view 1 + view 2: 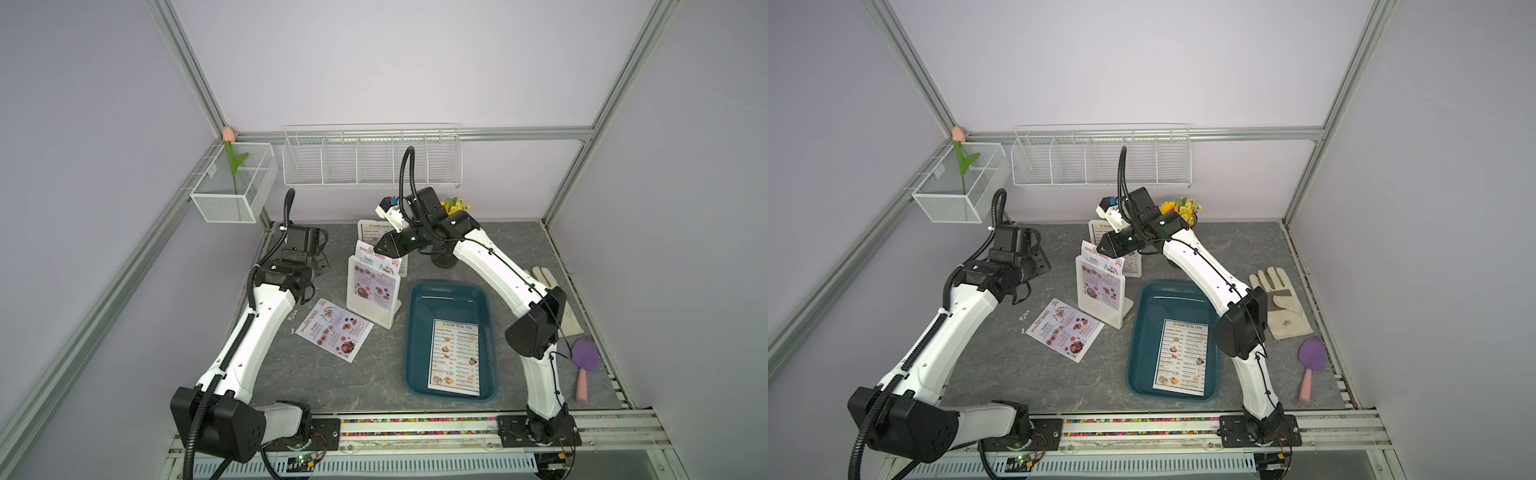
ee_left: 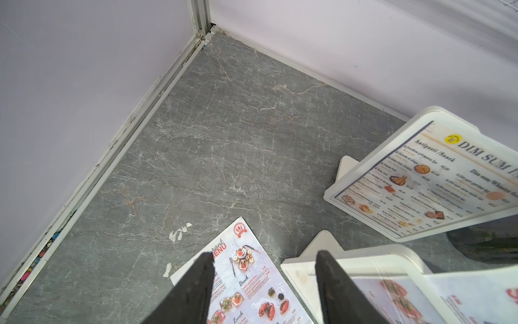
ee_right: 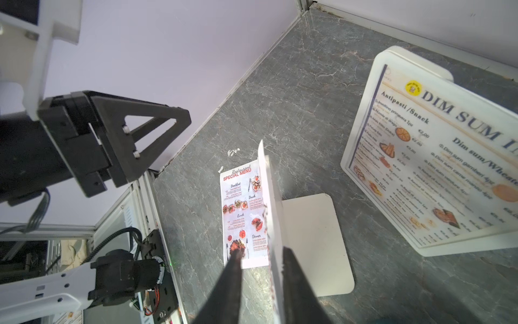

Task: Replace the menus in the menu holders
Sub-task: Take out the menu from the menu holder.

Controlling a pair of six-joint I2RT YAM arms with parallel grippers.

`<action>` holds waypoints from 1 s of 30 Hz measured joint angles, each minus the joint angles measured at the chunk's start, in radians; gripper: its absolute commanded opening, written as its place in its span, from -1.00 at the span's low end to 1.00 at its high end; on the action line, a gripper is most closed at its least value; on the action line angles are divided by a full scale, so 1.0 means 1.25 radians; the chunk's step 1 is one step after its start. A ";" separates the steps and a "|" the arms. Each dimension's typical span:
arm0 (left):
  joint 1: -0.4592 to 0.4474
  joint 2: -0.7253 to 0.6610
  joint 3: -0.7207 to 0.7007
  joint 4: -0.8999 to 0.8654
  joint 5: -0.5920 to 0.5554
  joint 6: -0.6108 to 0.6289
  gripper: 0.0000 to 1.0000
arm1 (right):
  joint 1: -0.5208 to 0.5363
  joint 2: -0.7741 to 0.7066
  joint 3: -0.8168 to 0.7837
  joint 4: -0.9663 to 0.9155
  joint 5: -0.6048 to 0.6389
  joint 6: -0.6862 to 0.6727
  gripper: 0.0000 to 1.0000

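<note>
While a pinkish paper menu [image 1: 1102, 257] stood partway inside the translucent, round-cornered front menu holder [image 1: 351, 291], the right gripper [image 3: 260, 251] straddled its top edge, jaws narrowly parted, seemingly not pinching; beside that holder, the left gripper [image 2: 265, 254] hung wide and empty.

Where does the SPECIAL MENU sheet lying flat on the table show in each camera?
In a top view: flat sheet, left of the near holder.
In a top view: same spot.
Left wrist: lower edge, partly cut off.
Right wrist: mid-picture.
Shared landmark: white scraps by its header.
</note>
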 measured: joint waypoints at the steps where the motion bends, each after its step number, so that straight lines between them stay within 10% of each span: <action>1: 0.000 0.000 0.000 0.000 0.000 0.000 0.20 | 0.000 0.000 0.000 -0.001 0.001 -0.002 -0.10; 9: 0.000 0.000 0.000 0.000 0.000 0.000 0.20 | 0.000 0.000 0.000 -0.022 0.002 -0.016 -0.10; 19: 0.000 0.000 0.000 0.000 0.000 0.000 0.20 | 0.001 0.014 -0.001 -0.037 0.002 -0.027 -0.84; 30: 0.000 0.000 0.007 -0.001 0.000 0.006 0.21 | -0.002 0.013 0.045 -0.041 0.020 -0.023 -0.86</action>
